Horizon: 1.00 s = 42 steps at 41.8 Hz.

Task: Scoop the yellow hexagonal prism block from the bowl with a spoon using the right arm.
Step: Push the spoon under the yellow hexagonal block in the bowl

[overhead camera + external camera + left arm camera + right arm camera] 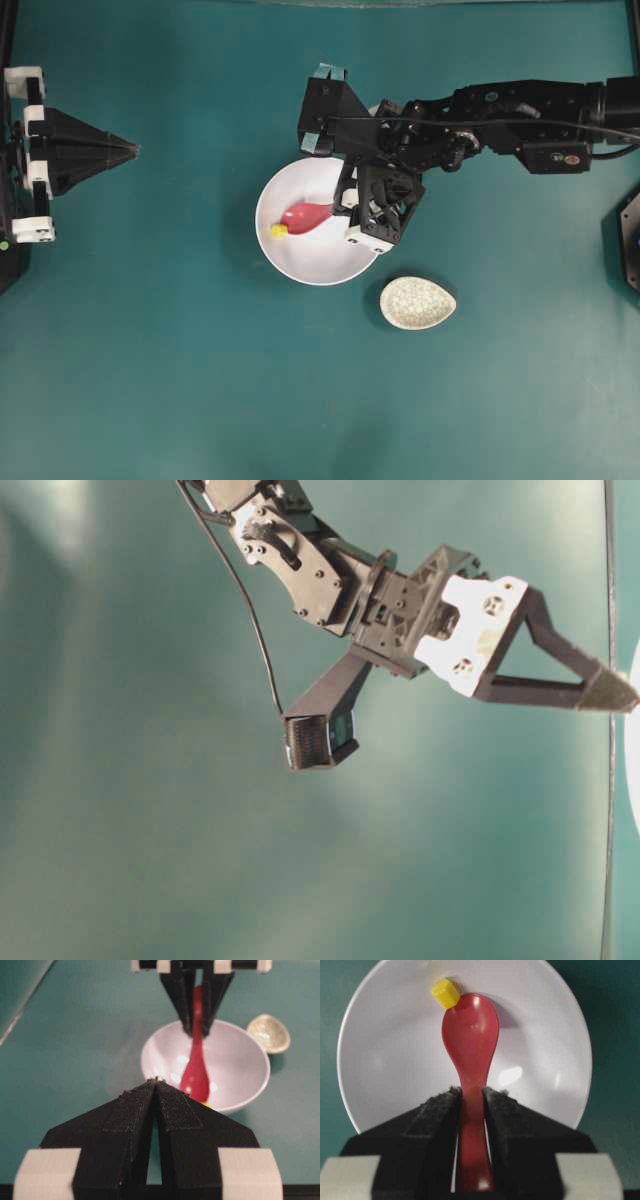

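Note:
The white bowl (pixel 318 262) sits mid-table. Inside it lies the pink-red spoon (pixel 470 1030), head down on the bowl's floor. My right gripper (pixel 471 1092) is shut on the spoon's handle, reaching in from the right (pixel 345 200). The yellow hexagonal prism block (pixel 445 993) rests in the bowl against the far-left tip of the spoon's head, outside the head; overhead the block (pixel 279 230) is at the bowl's left side. My left gripper (pixel 156 1081) is shut and empty, well left of the bowl (pixel 130 150), pointing at it.
A small speckled beige oval dish (pixel 417 303) lies just right of and below the bowl. The right arm's links (pixel 500 115) stretch across the upper right. The green table surface (pixel 180 350) surrounds everything.

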Each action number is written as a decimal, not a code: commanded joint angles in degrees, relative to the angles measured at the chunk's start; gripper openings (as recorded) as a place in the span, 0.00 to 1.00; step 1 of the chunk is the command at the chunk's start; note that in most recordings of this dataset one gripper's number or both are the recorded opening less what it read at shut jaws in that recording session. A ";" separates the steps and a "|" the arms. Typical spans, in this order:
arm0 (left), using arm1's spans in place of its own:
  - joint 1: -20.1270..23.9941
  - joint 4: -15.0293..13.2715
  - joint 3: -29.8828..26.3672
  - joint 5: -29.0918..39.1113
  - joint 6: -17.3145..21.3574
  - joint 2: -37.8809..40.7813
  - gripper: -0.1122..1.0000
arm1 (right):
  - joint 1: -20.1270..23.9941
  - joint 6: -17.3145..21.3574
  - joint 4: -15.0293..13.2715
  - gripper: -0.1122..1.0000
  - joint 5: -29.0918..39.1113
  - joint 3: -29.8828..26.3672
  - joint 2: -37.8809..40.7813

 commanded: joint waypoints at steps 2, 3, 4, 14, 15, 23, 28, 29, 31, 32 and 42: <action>0.18 0.26 -0.53 -0.62 0.09 0.44 0.10 | 0.18 -0.09 0.53 0.30 -0.88 -1.41 -1.05; 0.18 0.18 -0.53 -0.62 0.09 0.44 0.10 | 0.18 -0.09 0.62 0.30 -0.97 -1.49 -1.05; 0.18 0.18 -0.53 -0.62 0.00 0.44 0.10 | 0.18 -0.09 0.70 0.30 -1.05 -1.58 -1.05; 0.18 0.18 -0.53 -0.53 0.00 0.44 0.10 | 0.18 -0.09 1.14 0.30 -1.85 -1.85 -1.85; 0.18 0.18 -0.44 -0.62 0.09 0.44 0.10 | 0.18 0.00 1.14 0.30 -1.93 -1.76 -1.93; 0.18 0.18 -0.53 -0.53 0.00 0.44 0.10 | 0.18 0.09 1.41 0.30 -2.37 -1.85 -2.46; 0.18 0.18 -0.53 -0.53 0.00 0.44 0.10 | 0.18 0.09 1.41 0.30 -2.99 -1.76 -2.55; 0.18 0.18 -0.53 -0.62 0.00 0.44 0.10 | 0.18 0.09 1.41 0.30 -3.08 -1.76 -2.55; 0.18 0.18 -0.53 -0.53 0.00 0.44 0.10 | 0.18 0.09 1.41 0.30 -3.25 -1.76 -2.64; 0.18 0.18 -0.53 -0.62 0.00 0.44 0.10 | 0.18 0.09 1.41 0.30 -3.34 -1.67 -2.64; 0.18 0.18 -0.53 -0.53 0.00 0.44 0.10 | 0.18 0.09 1.58 0.30 -3.87 -1.67 -2.72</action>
